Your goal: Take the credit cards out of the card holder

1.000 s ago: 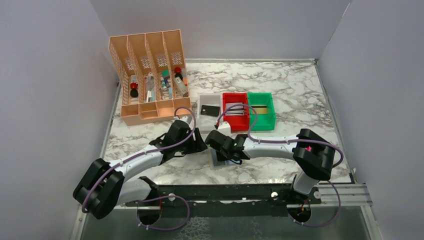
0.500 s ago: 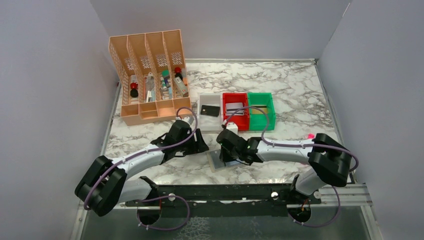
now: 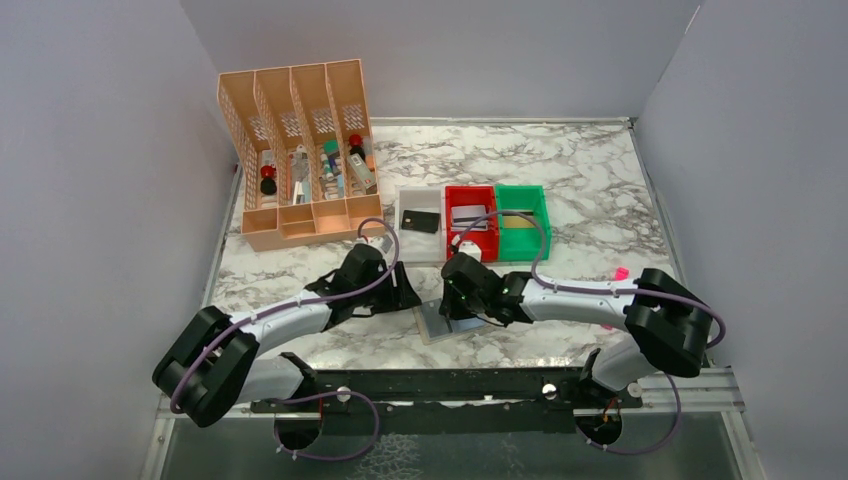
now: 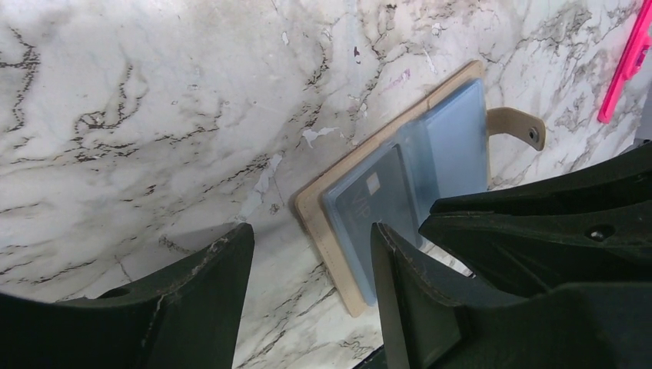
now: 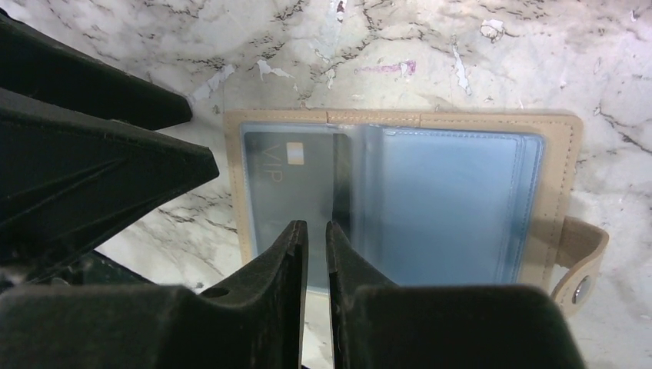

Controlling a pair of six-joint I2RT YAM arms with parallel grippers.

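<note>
The holder [image 5: 454, 207] is lying open and flat on the desk [image 3: 600, 190], its tan border framing two blue-grey sleeves. A grey VIP card [image 5: 292, 184] is sitting in one sleeve. A black card [image 3: 420, 221] is lying in the white bin [image 3: 420, 192], a silver card [image 3: 470, 216] in the red bin [image 3: 470, 190], and a gold-striped card [image 3: 520, 217] in the green bin [image 3: 522, 189].

Seemingly leather-bordered card holder [image 5: 461, 200], glossy plastic sleeves; smooth marble-patterned table [image 5: 500, 46].

A white marble worktop [image 3: 600, 190], veined in grey and black, fills the scene. Plain pale lilac-grey walls [image 3: 450, 50] close it in at the back and both sides. The light is soft and even.
</note>
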